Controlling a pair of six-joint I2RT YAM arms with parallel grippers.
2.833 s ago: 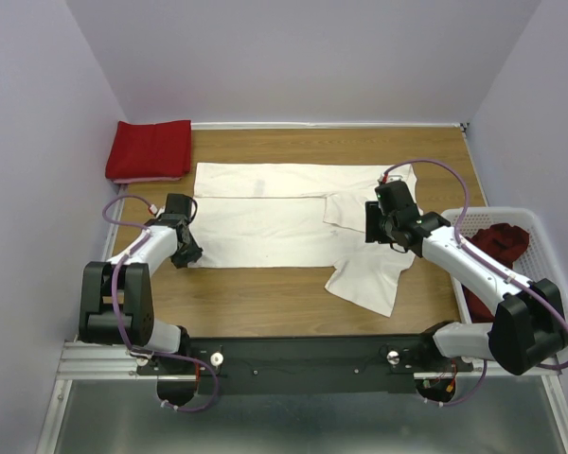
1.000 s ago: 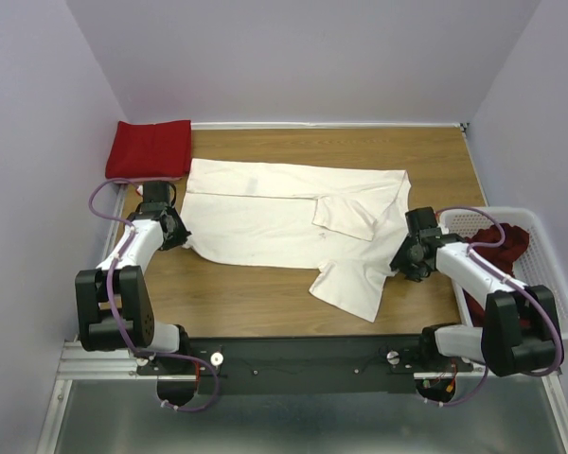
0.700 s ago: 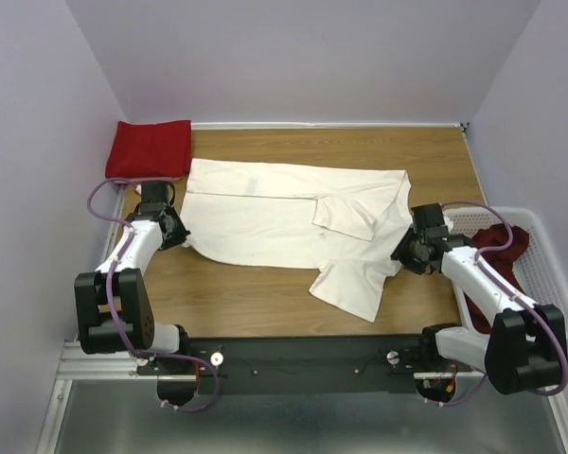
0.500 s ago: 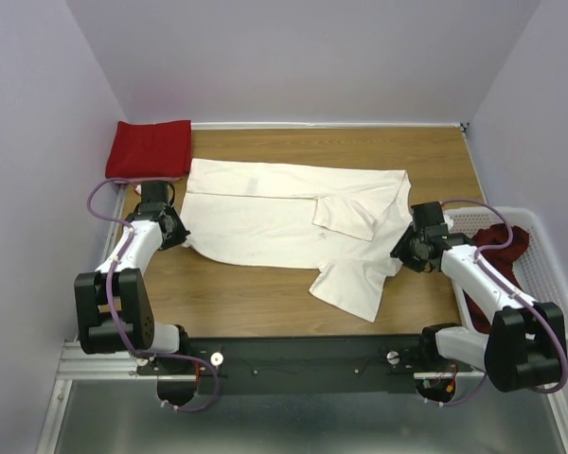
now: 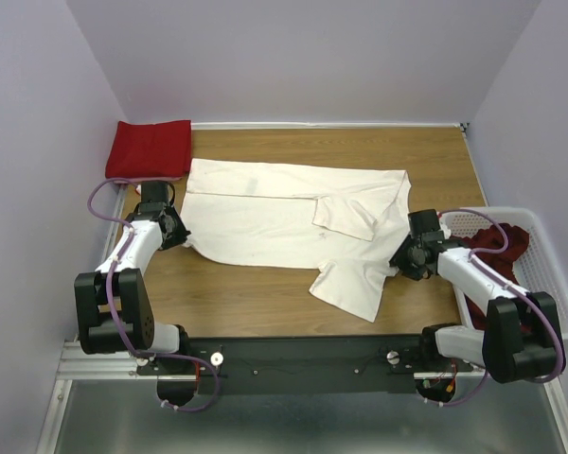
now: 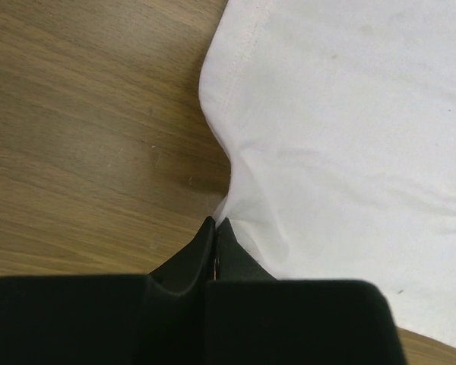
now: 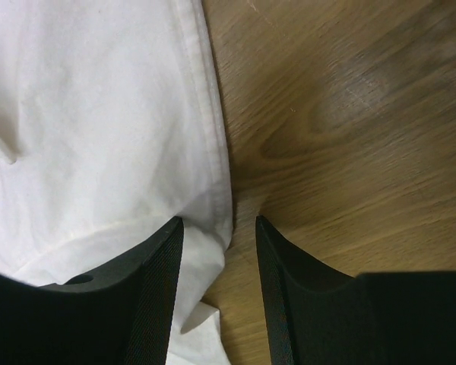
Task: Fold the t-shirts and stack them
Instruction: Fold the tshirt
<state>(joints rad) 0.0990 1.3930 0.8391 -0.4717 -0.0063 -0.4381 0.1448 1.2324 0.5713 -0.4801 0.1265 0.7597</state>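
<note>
The large cream-white t-shirt (image 5: 284,213) lies spread and partly folded on the wooden table (image 5: 256,298). My left gripper (image 5: 175,235) is shut on its left edge; in the left wrist view the cloth (image 6: 349,137) puckers into the closed tips of the gripper (image 6: 215,220). My right gripper (image 5: 402,260) is open at the shirt's right edge. In the right wrist view the hem (image 7: 213,175) runs between the fingers of that gripper (image 7: 219,220), low over the wood. A folded bright red t-shirt (image 5: 151,148) sits at the back left corner. A dark red t-shirt (image 5: 497,244) lies in the basket.
The white lattice basket (image 5: 552,284) stands at the right edge of the table, close behind my right forearm. Walls close in the table on the left, back and right. Bare wood (image 7: 349,114) shows right of the shirt.
Since the earliest frame the shirt has shifted left and back with my left gripper, and my right gripper left the shirt's top for its right edge. Over the last second it only nudged there.
</note>
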